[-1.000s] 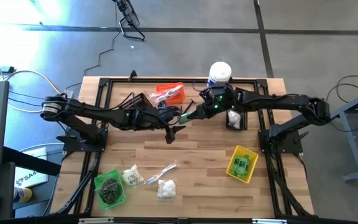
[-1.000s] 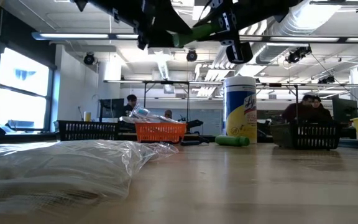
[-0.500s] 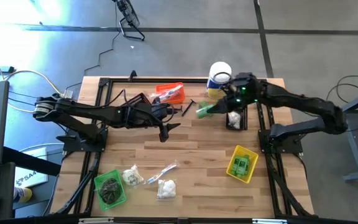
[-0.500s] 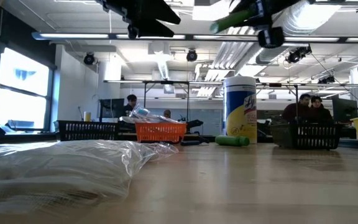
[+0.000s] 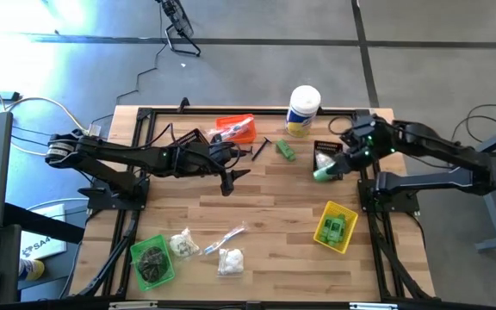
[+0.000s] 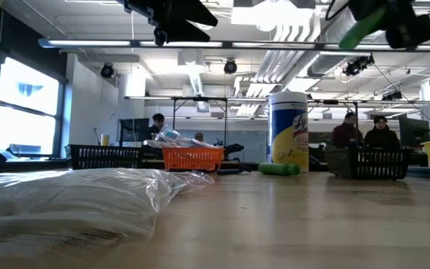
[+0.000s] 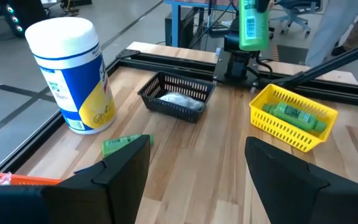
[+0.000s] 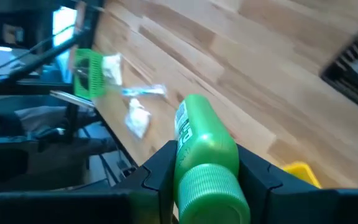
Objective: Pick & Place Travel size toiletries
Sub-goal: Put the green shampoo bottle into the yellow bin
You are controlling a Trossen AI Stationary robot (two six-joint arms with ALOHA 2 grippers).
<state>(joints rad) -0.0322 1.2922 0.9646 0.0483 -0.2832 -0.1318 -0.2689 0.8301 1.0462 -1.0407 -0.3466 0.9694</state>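
A bright green plastic mini bottle (image 5: 323, 173) is hanging above the bench's right edge, over the black mesh bin (image 5: 326, 160), clamped in the right gripper (image 8: 206, 180). The left gripper (image 5: 233, 178) is hovering mid-bench, its fingers spread and holding nothing.

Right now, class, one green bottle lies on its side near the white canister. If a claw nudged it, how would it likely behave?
The green bottle looks round-bodied and lies flat on the table, so it would probably roll rather than slide. It seems small and plastic, likely light and stiff. Its smooth, glossy side may slip in a loose grip.
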